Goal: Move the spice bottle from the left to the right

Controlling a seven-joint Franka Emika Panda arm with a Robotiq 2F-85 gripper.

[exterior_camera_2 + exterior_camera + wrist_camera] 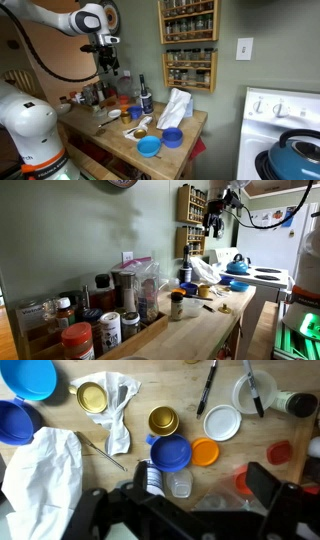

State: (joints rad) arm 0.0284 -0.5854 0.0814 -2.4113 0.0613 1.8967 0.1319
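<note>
The spice bottle [177, 305], short with a dark cap and a yellowish-tan body, stands upright on the wooden counter [200, 330]. In the wrist view a small yellowish cylinder [163, 420] seen from above is an open metal cup. My gripper [213, 220] hangs high above the counter, also seen in an exterior view [108, 62]. In the wrist view its fingers [200, 495] are spread wide with nothing between them. The bottle lies ahead of the fingers and apart from them.
On the counter are blue bowls [28, 375], a blue cup [171, 453], an orange lid [205, 452], a white lid [222, 423], a clear cup [180, 483], a white cloth [40, 465] and pens [207, 385]. A red-lidded jar [78, 340] and white-labelled jars [110, 328] stand at one end. A stove [285, 120] adjoins.
</note>
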